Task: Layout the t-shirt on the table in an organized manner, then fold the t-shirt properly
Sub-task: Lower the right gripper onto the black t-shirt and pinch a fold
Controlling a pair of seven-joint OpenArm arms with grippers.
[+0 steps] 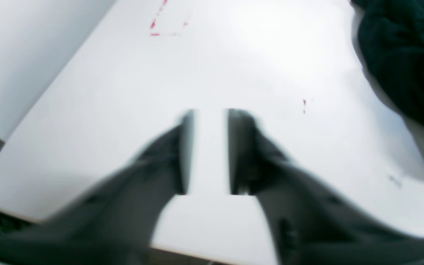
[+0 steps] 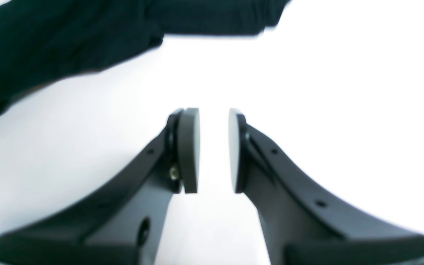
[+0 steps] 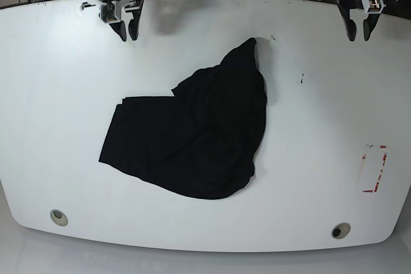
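**Two claws empty, shirt loose mid-table**

Two views come from your wrists, one from the base. In the left wrist view, your left gripper (image 1: 210,151) is blurred, but you can see a narrow gap of white table (image 1: 123,92) between its pads, with nothing held. The shirt (image 1: 407,62) lies off in the upper right corner, apart from the claw, and red tape marks (image 1: 158,25) sit near the top.

In the right wrist view, your right gripper (image 2: 214,151) has its pads (image 2: 189,151) parted by a slim gap, gripping nothing. Black cloth fills the upper left, clear of the fingers.

From the base view, the shirt sits crumpled near the table's centre, one point of it reaching toward the far edge. Both claws hang at the far edge, well apart from the cloth. Two grommet holes (image 3: 58,217) sit near the front edge.
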